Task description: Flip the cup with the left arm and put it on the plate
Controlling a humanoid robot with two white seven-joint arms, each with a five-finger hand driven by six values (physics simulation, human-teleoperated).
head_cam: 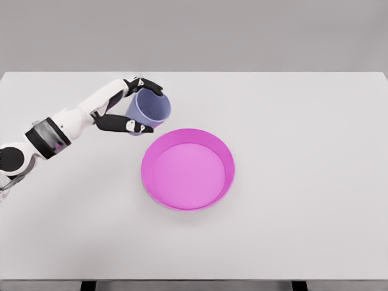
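From the head camera, a white bench (303, 182) fills most of the view, with a grey wall behind its far edge. On its left half the left arm (66, 121) reaches in from the lower left edge, white with a dark band near the wrist, and stretches up and to the right. The left hand (134, 109) is closed around a pale blue-violet cup (151, 109): dark fingers (148, 86) curl over the top of the cup, and the thumb (124, 125) presses along its lower side. The cup is tilted, its open mouth turned toward the right and slightly toward the camera, so the inside wall shows. It appears lifted off the bench, though the exact gap under it cannot be judged.

Just below and to the right of the cup lies a round magenta plate (225, 159) with a raised rim and a lighter pink floor. The cup's lower edge sits close to the plate's upper left rim; whether the two touch cannot be told. The plate holds nothing. No writing, brand or label can be read on the cup, the plate, the arm or the bench. The right arm does not show.
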